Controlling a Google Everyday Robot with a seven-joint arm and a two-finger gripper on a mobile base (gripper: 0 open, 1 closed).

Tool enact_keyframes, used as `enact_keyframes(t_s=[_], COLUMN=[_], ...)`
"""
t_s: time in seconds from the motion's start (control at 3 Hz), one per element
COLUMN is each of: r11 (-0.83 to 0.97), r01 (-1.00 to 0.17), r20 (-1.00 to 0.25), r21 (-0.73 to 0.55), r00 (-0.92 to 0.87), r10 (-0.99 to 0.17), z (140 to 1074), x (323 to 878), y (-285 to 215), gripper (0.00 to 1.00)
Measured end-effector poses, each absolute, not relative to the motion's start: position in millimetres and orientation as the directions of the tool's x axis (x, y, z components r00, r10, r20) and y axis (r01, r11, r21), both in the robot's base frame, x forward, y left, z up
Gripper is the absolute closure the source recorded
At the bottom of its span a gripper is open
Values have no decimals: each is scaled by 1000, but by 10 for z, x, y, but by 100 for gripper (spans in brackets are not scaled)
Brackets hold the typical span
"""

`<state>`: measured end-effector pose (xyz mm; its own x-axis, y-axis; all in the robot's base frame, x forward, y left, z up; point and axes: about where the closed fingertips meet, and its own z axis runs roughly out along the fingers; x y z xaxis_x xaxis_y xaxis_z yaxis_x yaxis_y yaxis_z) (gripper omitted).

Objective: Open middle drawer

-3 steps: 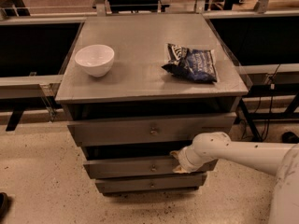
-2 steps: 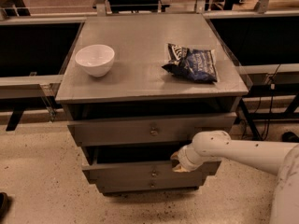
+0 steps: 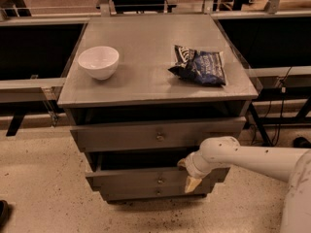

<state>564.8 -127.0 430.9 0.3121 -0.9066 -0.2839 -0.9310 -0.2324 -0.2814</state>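
The middle drawer (image 3: 141, 177) is a grey front with a small round knob (image 3: 159, 180), second from the top in the grey cabinet (image 3: 146, 89). It stands pulled out a little, with a dark gap above it. My gripper (image 3: 187, 174) comes in from the right on a white arm (image 3: 252, 157). It is at the drawer's right end, one finger behind the front's top edge and one finger (image 3: 192, 184) in front, opening.
The top drawer (image 3: 121, 136) juts slightly forward above; the bottom drawer (image 3: 131, 194) sits just under the middle one. A white bowl (image 3: 98, 61) and a dark blue snack bag (image 3: 199, 66) lie on the cabinet top. Dark shelving and rails flank the cabinet. Speckled floor lies in front.
The middle drawer has slid forward toward the camera with my gripper on it, widening the dark gap above it. Bowl and bag have not moved.
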Motion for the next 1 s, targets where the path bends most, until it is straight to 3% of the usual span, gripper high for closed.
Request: enact_keyframes(t_s=[0.33, 0.67, 1.0], r11=[-232, -232, -260], r01=[-931, -931, -944], r20=[-284, -284, -283], r21=[-281, -281, -205], r00=[312, 312, 312], r10=[-907, -907, -907], z=[4309, 4309, 4090], x=[5648, 5648, 5503], y=[-1270, -1270, -1196], gripper=[1, 0, 0])
